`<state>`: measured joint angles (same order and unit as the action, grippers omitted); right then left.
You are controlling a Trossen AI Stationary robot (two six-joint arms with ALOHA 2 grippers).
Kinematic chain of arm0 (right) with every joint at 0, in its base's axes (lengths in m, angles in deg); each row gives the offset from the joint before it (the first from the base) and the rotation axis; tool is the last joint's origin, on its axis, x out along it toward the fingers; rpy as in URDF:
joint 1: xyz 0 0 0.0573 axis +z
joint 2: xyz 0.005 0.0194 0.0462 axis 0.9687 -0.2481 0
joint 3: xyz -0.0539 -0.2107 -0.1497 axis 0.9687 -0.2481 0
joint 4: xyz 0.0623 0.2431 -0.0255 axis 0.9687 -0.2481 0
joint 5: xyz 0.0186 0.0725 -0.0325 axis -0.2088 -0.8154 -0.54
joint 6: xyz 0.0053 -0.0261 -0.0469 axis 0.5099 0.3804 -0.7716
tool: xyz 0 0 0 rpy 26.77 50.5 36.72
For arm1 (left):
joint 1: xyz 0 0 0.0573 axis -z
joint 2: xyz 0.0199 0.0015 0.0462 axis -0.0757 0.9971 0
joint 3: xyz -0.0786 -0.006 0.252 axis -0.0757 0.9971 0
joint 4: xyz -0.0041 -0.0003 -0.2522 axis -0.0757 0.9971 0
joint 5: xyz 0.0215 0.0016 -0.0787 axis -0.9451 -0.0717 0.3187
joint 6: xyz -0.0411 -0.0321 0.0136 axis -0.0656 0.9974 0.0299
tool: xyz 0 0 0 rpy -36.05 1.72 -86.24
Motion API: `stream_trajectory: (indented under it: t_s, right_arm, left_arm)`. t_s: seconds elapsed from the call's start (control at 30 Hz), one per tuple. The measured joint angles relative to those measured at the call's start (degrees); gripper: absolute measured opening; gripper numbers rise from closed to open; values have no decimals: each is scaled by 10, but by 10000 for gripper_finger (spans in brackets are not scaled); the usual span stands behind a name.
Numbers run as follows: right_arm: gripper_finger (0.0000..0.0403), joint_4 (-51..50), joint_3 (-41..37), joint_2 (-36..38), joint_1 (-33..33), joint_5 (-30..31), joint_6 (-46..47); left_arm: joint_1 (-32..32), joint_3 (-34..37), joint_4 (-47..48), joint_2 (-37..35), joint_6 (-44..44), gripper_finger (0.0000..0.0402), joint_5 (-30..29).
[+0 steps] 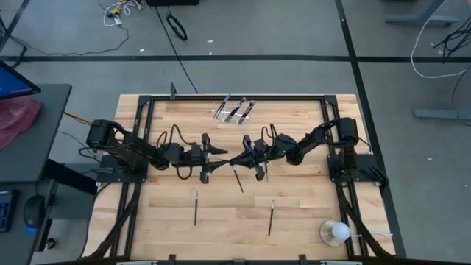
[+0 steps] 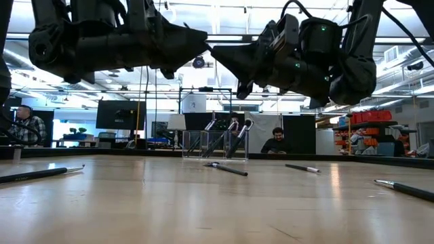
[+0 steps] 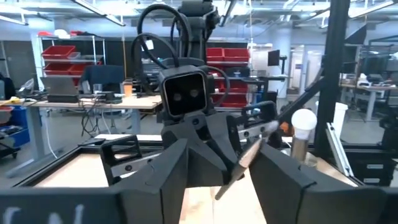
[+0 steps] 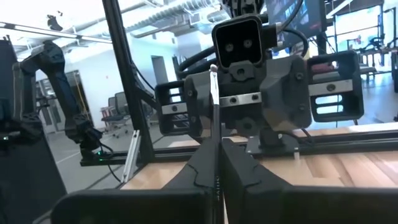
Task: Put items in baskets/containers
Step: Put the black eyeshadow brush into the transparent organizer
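Facing each other near the middle of the high view, the two end effectors are seen tip to tip above the tabletop (image 1: 309, 213). The right end effector (image 1: 237, 160) is clenched on a brush (image 4: 214, 124), whose slim handle is seen in the right wrist view standing out straight ahead between the closed fingers toward the other arm; in the left wrist view the same brush (image 3: 245, 160) appears as a slanted stick gripped at that arm's tip. The left end effector (image 1: 221, 151) is spread apart, its fingers (image 3: 155, 177) framing the brush end without a clear grip on it.

Four brushes are seen lying flat on the wood. One (image 1: 238, 179) lies just below the end effectors, its long axis running from upper left to lower right. Two more (image 1: 196, 207) (image 1: 271, 217) lie lower in the frame, both almost vertical. A short one (image 1: 266, 175) lies beside the right arm, also near vertical.

The clear holder (image 1: 235, 110) is set at the upper centre of the tabletop, with several brushes (image 2: 224, 139) leaned in it, their tips slanted up and to the right in the low view.
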<state>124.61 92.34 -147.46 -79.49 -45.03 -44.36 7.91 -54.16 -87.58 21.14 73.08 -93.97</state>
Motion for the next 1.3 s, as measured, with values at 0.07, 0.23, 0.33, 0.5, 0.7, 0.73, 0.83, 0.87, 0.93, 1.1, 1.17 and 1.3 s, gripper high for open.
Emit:
stream_trajectory:
  t_s: [0.07,0.23,0.33,0.5,0.7,0.73,0.83,0.87,0.93,1.1,1.17,1.3]
  right_arm:
    - [8,0,0,0,0,-1,2]
    - [8,1,0,0,-1,0,2]
    - [9,0,0,0,-1,3,2]
    - [26,-28,-1,5,-15,-2,16]
    - [67,-128,-52,54,-78,-7,46]
    - [73,-149,-63,65,-89,-4,42]
    - [86,-207,-91,90,-119,1,35]
    - [89,-214,-98,92,-124,8,34]
    - [92,-216,-116,96,-129,24,33]
    - [93,-217,-129,96,-123,56,31]
    - [93,-217,-129,96,-119,56,27]
    - [93,-214,-129,96,-110,56,12]
  left_arm:
    - [4,0,0,0,-3,156,0]
    - [5,0,0,0,-4,98,1]
    - [6,0,-1,0,-4,51,4]
    - [3,0,7,-1,8,18,6]
    - [-43,-11,116,-31,56,18,-12]
    - [-57,-15,162,-43,62,18,-15]
    - [-104,-58,306,-72,74,18,-18]
    - [-119,-79,358,-82,74,18,-21]
    - [-146,-137,466,-95,61,18,-21]
    - [-204,-330,811,-97,0,18,-56]
    - [-228,-399,918,-87,-17,18,-88]
    - [-288,-479,1021,-73,-27,25,-73]
